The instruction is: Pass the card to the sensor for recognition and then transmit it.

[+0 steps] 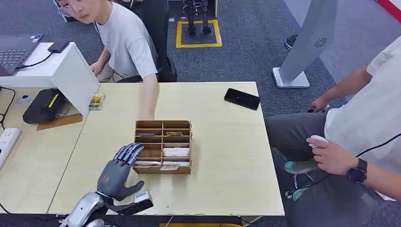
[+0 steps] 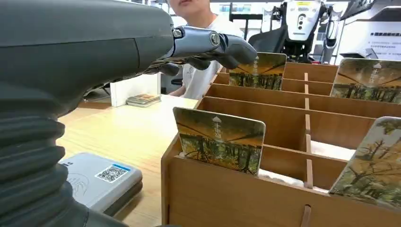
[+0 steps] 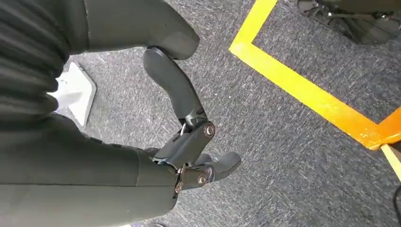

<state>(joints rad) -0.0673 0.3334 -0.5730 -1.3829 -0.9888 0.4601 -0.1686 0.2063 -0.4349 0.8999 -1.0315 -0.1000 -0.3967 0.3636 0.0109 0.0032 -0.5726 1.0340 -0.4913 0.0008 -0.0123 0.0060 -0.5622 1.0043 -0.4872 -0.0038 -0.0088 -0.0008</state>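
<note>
Left hand [image 1: 120, 169] beside card box [image 1: 163, 146], sensor [image 2: 101, 179] below wrist

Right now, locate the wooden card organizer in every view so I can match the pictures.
Head view: the wooden card organizer sits mid-table, just right of the left hand.
Left wrist view: its compartments take up the right side, with cards standing in them.
Right wrist view: not in it; the right hand hangs over grey carpet.
Shared landmark: the left hand's fingers at the organizer's edge.
</note>
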